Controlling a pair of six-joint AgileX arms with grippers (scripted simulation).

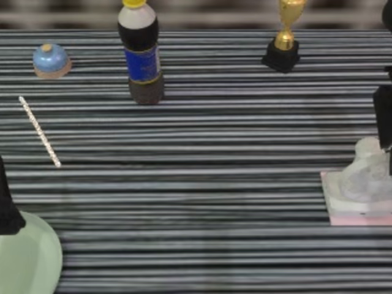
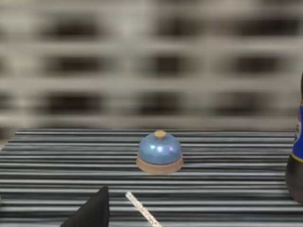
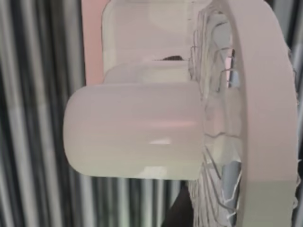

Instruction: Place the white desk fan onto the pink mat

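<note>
White desk fan (image 1: 367, 174), unmarked, on pink mat (image 1: 358, 218)

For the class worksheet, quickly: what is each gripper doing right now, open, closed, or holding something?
Left gripper: parked at the table's left edge; cannot be told.
Right gripper: above the white desk fan on the pink mat; cannot be told.

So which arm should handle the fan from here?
Right. The right arm is directly over the white desk fan, which already sits on the pink mat at the table's right edge. The left arm is parked at the far left.
</note>
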